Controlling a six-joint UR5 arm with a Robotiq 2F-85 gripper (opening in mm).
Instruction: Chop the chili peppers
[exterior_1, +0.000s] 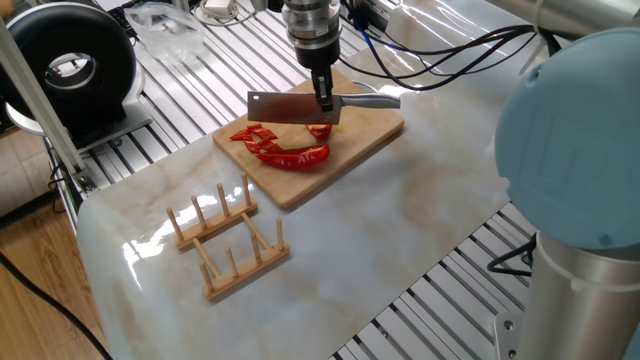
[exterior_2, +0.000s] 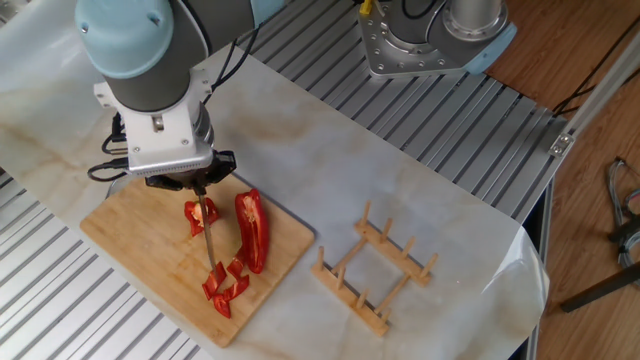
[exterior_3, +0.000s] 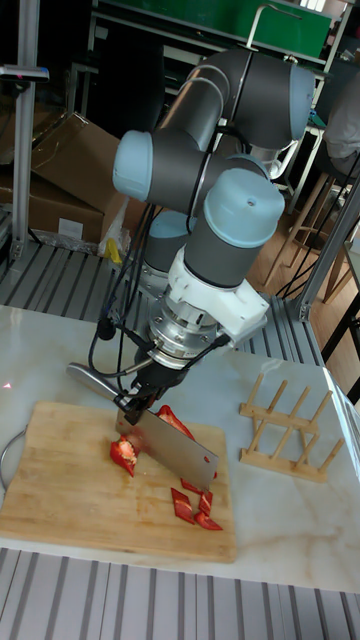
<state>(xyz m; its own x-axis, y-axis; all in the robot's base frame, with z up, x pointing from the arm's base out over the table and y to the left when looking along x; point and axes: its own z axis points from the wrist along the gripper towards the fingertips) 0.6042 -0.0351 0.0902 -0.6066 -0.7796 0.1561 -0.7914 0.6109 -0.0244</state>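
A wooden cutting board (exterior_1: 350, 140) (exterior_2: 140, 245) (exterior_3: 60, 485) carries the chili peppers. One long red half (exterior_1: 296, 157) (exterior_2: 252, 230) lies beside a shorter piece (exterior_1: 320, 130) (exterior_2: 194, 213) (exterior_3: 123, 455), and small cut bits (exterior_1: 250, 134) (exterior_2: 224, 284) (exterior_3: 193, 505) sit near the board's end. My gripper (exterior_1: 323, 92) (exterior_2: 196, 184) (exterior_3: 148, 397) is shut on the blade of a steel cleaver (exterior_1: 284, 108) (exterior_3: 176, 447), near the handle. The blade hangs just above the peppers, edge down, between the long half and the shorter piece.
A wooden peg rack (exterior_1: 226, 240) (exterior_2: 374, 275) (exterior_3: 286, 430) stands on the marble sheet beside the board. A black round device (exterior_1: 66, 66) and cables (exterior_1: 450, 60) lie at the back. A second arm's base (exterior_2: 430, 35) is bolted to the slatted table.
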